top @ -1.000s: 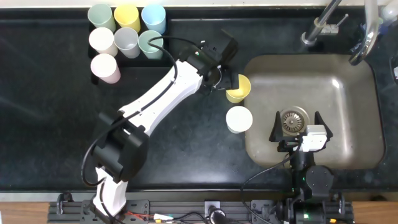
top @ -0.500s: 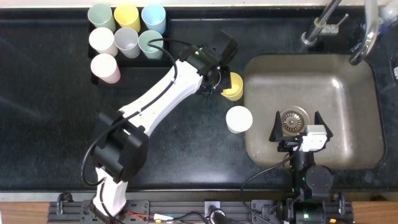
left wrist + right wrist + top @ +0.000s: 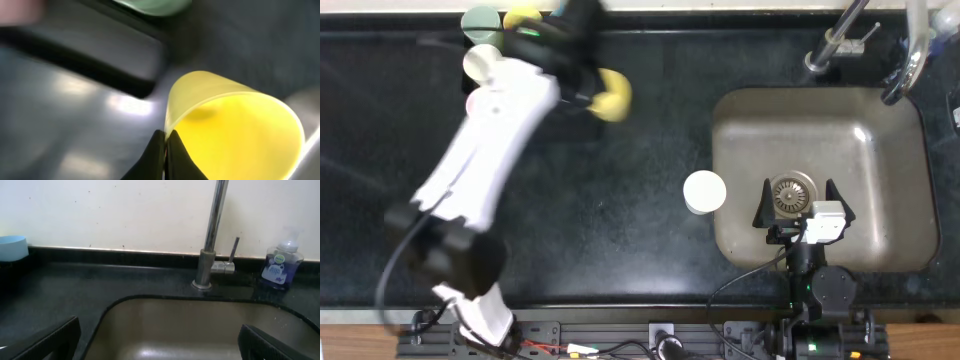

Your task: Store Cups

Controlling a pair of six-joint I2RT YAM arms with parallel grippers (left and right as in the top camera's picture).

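My left gripper (image 3: 590, 90) is shut on the rim of a yellow cup (image 3: 613, 96), held lifted near the back left of the counter. In the left wrist view the fingers (image 3: 159, 152) pinch the yellow cup's (image 3: 235, 130) wall, with a green cup (image 3: 155, 5) and the dark cup tray (image 3: 100, 55) just beyond. Green (image 3: 480, 20), yellow (image 3: 523, 15) and white (image 3: 480, 62) cups stand in the tray, partly hidden by the arm. A white cup (image 3: 704, 191) stands upright on the counter beside the sink (image 3: 880, 150). My right gripper (image 3: 796, 208) rests open over the sink.
The faucet (image 3: 840, 35) rises behind the sink (image 3: 200, 325), and a soap bottle (image 3: 283, 265) stands beside the faucet (image 3: 212, 240). A blue cup (image 3: 12, 247) shows at the far side of the counter. The black counter (image 3: 620, 220) stretches between the tray and the sink.
My left arm has swung fast from the sink's edge to the back left, carrying the yellow cup towards the cup tray. The white cup and the right arm have stayed put.
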